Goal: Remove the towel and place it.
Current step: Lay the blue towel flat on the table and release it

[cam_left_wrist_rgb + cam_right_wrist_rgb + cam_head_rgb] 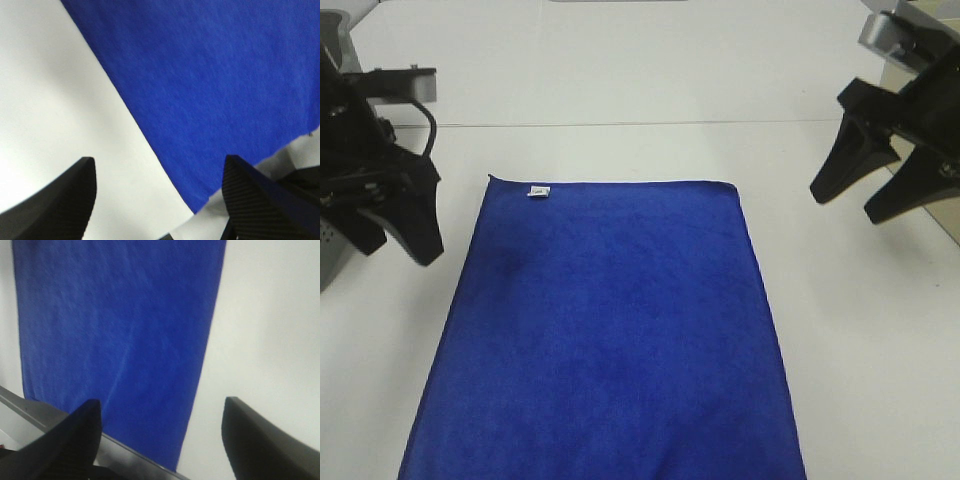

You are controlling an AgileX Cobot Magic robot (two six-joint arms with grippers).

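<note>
1. Table (620,80): a plain white top that carries everything in view. Bare surface shows on the left, right and far sides of the cloth.
2. Towel (605,330): a deep blue plush rectangle lying flat and spread on the table, midway between the 2 arms. Its long axis runs from the far edge toward the near edge of the high view, where the near end passes out of frame. No fold or lifted corner shows.
3. Left gripper (395,245): the jaws stand well apart and hold nothing. It hangs just beside the towel's left long edge, near the far left corner, so the towel lies to its inner side.
4. Right gripper (845,205): the jaws are spread wide and empty. It hangs off the far right corner, with more bare table between it and the cloth than on the left side. The left arm therefore looks the nearer of the 2, though each faces its own far corner.
5. Tag (539,191): a small white label on the far short edge, close to the left corner.
</note>
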